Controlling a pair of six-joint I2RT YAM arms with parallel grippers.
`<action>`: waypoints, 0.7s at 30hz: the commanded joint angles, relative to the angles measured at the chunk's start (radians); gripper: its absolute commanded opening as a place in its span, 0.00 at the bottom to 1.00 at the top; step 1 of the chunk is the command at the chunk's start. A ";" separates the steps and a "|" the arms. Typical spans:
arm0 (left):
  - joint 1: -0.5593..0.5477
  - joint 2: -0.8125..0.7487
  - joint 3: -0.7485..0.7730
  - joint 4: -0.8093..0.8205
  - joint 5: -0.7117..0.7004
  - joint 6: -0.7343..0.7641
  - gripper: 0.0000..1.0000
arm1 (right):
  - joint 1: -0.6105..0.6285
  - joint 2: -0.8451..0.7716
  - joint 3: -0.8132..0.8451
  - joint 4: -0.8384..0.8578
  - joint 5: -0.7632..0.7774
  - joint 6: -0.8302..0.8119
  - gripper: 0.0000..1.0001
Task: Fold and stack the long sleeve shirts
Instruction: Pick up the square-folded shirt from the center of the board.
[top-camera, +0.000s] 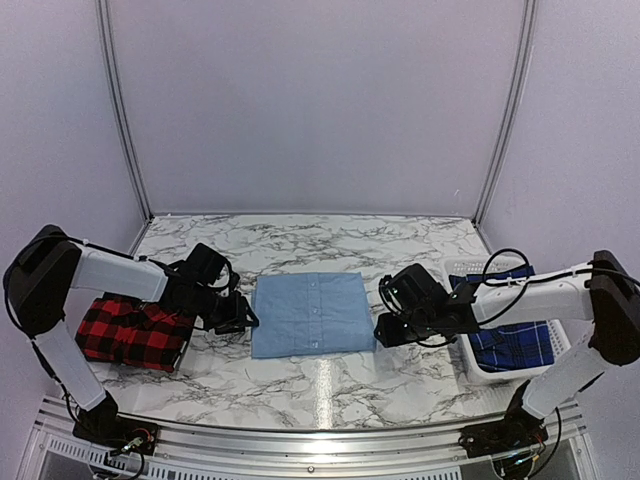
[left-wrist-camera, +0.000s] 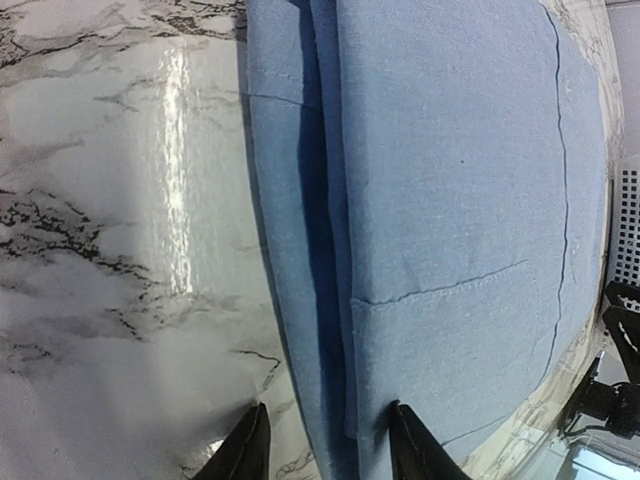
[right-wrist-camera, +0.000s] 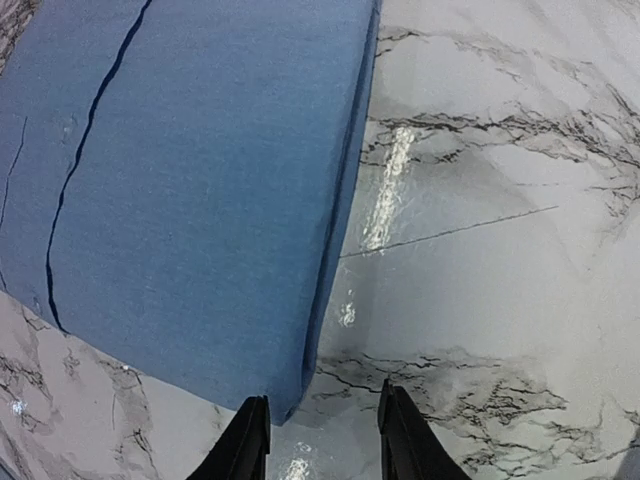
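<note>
The light blue shirt (top-camera: 311, 312) lies folded into a rectangle in the middle of the marble table. My left gripper (top-camera: 245, 318) is open at its left edge; in the left wrist view (left-wrist-camera: 325, 445) the jaws straddle the folded edge of the blue shirt (left-wrist-camera: 450, 200). My right gripper (top-camera: 382, 332) is open at the shirt's near right corner, which shows in the right wrist view (right-wrist-camera: 318, 440) between the jaws, with the blue shirt (right-wrist-camera: 200, 180) ahead. The red-and-black check shirt (top-camera: 132, 332) lies folded at the left. The dark blue plaid shirt (top-camera: 512, 345) lies in a white basket at the right.
The white basket (top-camera: 470, 362) stands at the table's right edge behind my right arm. A metal rail (top-camera: 320, 440) runs along the near edge. Plain walls enclose the back and sides.
</note>
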 joint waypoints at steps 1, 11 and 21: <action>-0.005 0.039 0.035 0.012 -0.058 -0.011 0.41 | -0.023 -0.011 -0.010 0.046 -0.030 -0.019 0.34; -0.032 0.135 0.121 -0.054 -0.144 -0.029 0.28 | -0.044 0.003 -0.016 0.077 -0.048 -0.029 0.34; 0.046 0.071 0.178 -0.233 -0.178 0.135 0.00 | -0.048 0.013 -0.016 0.086 -0.056 -0.035 0.34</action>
